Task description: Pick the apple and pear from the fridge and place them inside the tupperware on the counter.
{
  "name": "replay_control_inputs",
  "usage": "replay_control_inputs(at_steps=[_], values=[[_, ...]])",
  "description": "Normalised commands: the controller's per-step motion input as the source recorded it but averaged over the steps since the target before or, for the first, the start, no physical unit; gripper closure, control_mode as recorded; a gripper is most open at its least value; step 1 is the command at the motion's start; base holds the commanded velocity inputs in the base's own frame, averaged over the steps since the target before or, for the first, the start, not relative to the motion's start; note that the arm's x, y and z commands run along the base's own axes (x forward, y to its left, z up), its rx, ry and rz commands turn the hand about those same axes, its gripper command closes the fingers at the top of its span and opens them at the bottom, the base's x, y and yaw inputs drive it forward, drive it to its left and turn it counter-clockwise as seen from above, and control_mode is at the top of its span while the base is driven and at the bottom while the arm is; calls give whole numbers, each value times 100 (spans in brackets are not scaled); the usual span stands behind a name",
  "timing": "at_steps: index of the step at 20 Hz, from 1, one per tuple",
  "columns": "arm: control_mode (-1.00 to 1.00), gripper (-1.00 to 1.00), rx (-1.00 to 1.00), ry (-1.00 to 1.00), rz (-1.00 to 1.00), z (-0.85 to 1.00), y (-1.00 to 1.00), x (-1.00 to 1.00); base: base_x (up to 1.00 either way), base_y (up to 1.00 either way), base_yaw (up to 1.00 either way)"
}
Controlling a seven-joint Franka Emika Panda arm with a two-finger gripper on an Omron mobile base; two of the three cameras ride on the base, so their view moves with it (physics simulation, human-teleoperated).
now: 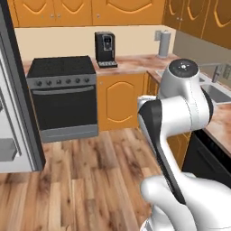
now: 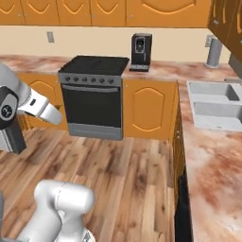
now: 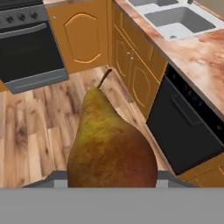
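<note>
- Left base view: the fridge (image 1: 18, 94) stands at 9 o'clock with its door edge showing; the arm (image 1: 180, 117) is folded at 4 o'clock, turned away from it. The stove (image 1: 63, 94) sits at 11 o'clock, the table (image 1: 135, 63) runs behind it with a coffee machine (image 1: 105, 48) on top.
- Right base view: table (image 2: 212, 156) along 3 o'clock with the sink (image 2: 215, 108) set in; no tupperware in sight there.
- Hand view: the pear (image 3: 109, 144) sits at 6 o'clock, stem up toward 12, above the floor (image 3: 39, 131). The gripper is clamped on the pear, carrying it; the table (image 3: 197, 52) is at 2 o'clock.
</note>
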Motion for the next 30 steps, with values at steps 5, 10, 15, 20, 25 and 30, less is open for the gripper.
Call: replay_control_inputs(at_steps=[5, 10, 15, 20, 25, 30], values=[[100, 100, 0, 0, 0, 0, 0, 0, 87, -2, 11], [100, 100, 0, 0, 0, 0, 0, 0, 100, 0, 49], [100, 100, 0, 0, 0, 0, 0, 0, 100, 0, 73], [100, 100, 0, 0, 0, 0, 0, 0, 93, -21, 88], [100, 100, 0, 0, 0, 0, 0, 0, 89, -43, 82], [100, 100, 0, 0, 0, 0, 0, 0, 83, -50, 79]])
